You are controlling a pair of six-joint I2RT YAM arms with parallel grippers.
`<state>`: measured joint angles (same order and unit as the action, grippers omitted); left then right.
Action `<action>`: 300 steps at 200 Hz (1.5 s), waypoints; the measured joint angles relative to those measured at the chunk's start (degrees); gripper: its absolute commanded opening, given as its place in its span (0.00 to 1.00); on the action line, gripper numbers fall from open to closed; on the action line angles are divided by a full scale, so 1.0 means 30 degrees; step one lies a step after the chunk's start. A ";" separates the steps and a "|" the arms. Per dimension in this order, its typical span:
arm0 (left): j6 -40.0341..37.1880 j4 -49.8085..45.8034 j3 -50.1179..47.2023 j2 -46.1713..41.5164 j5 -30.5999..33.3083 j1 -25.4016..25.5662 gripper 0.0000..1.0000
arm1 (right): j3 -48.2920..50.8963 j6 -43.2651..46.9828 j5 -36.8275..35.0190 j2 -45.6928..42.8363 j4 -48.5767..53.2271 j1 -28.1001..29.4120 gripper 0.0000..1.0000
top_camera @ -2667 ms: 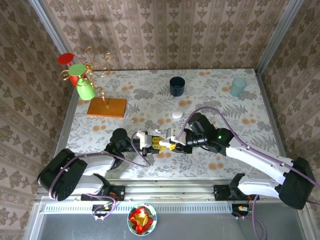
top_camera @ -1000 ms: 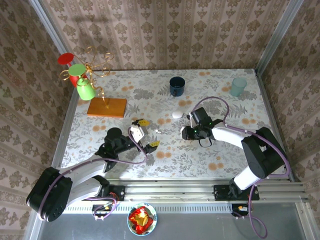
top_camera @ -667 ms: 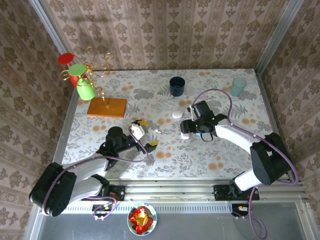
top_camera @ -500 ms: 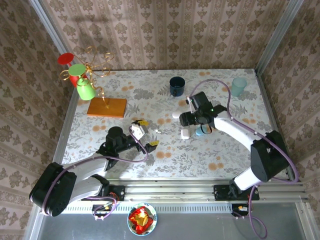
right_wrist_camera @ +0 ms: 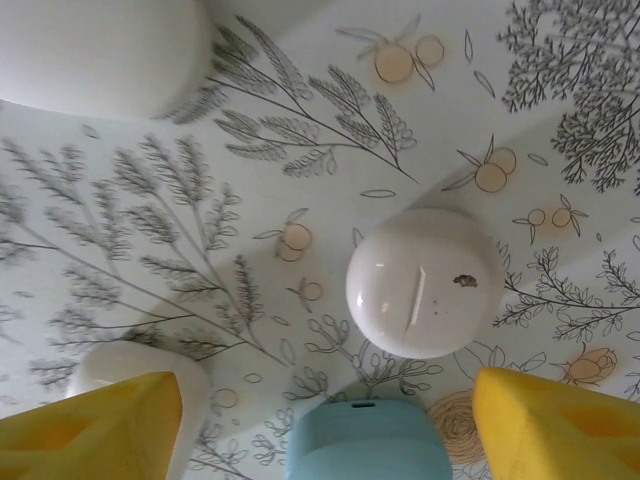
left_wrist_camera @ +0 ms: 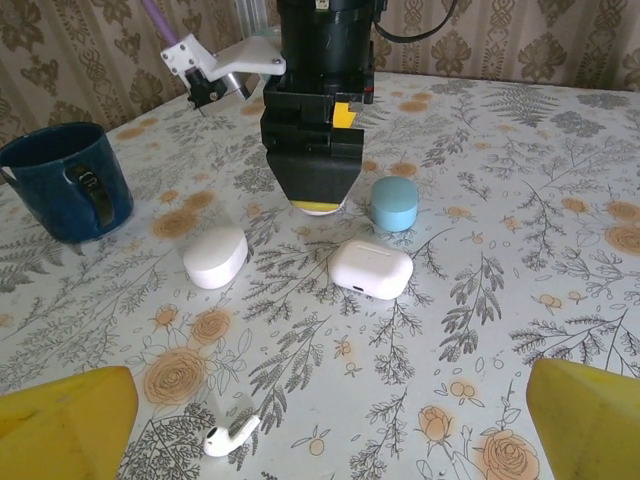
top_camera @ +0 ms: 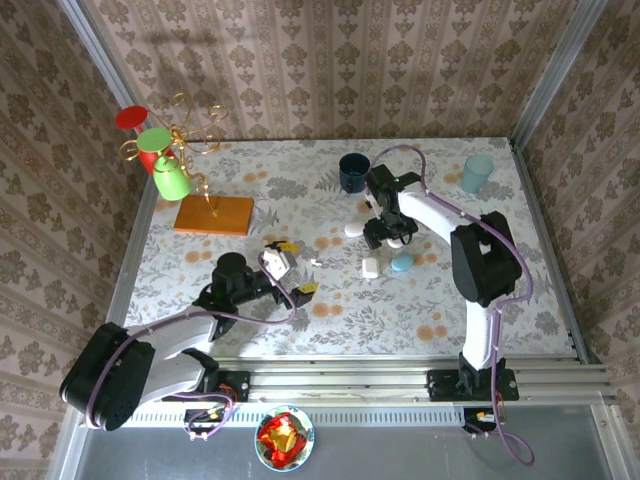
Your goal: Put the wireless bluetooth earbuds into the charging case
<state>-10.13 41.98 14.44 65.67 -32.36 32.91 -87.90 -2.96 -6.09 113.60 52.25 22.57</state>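
**Table** (top_camera: 250,330): floral cloth across mid-frame of the overhead view.

**Right gripper** (top_camera: 386,238): just right of centre, pointing down over the cluster of cases. Fingers are spread wide. In its own wrist view the yellow fingertips (right_wrist_camera: 90,425) sit in the two lower corners, with nothing gripped between them. Judged reason: poised to take or steady a case.

**Left gripper** (top_camera: 296,266): lower left of centre, also spread and holding nothing. Its opening faces the earbud, so it is probably lined up for a pick.

**Navy mug** (top_camera: 353,172): upper centre, clear of the work area.

**Cases** (near one another, none touching):
- two round white cases (left_wrist_camera: 215,256)
- oblong white case (left_wrist_camera: 370,268)
- blue case (left_wrist_camera: 395,203)

All look shut. Judged: a lid has to open before anything goes in.

**Earbud** (left_wrist_camera: 230,437): loose on the cloth between the left gripper and the oblong white case, touching neither. It is not in any case.

**View differences:**
- Overhead, the earbud is a white speck. The left wrist view shows its stem and that it lies on its side, bottom left of centre.
- The left wrist view shows the right gripper side-on, so its spread is unreadable there.
- The right wrist view shows a seamed white lid (right_wrist_camera: 425,282) with a small smudge. I cannot tell which white case it belongs to.
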 measured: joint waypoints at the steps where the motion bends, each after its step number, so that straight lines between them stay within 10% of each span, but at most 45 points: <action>1: 0.0000 0.0000 0.0000 0.0022 0.0000 0.0000 1.00 | -0.0051 0.0015 0.0000 0.0066 0.0080 -0.0036 0.79; 179: 0.0597 0.0889 0.0036 0.1239 -0.0627 0.0000 0.97 | -0.2157 0.0270 0.1625 0.3381 0.0911 -0.1865 0.51; 300: 0.3963 0.6390 0.0029 0.3497 0.4204 0.1370 0.98 | 0.9981 -0.7650 0.5858 -0.7963 -1.2655 -0.1756 0.45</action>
<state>1.76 61.14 14.52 76.16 -19.75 37.01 -57.95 -25.91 11.49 89.71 14.28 17.30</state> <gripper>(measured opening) 0.989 0.477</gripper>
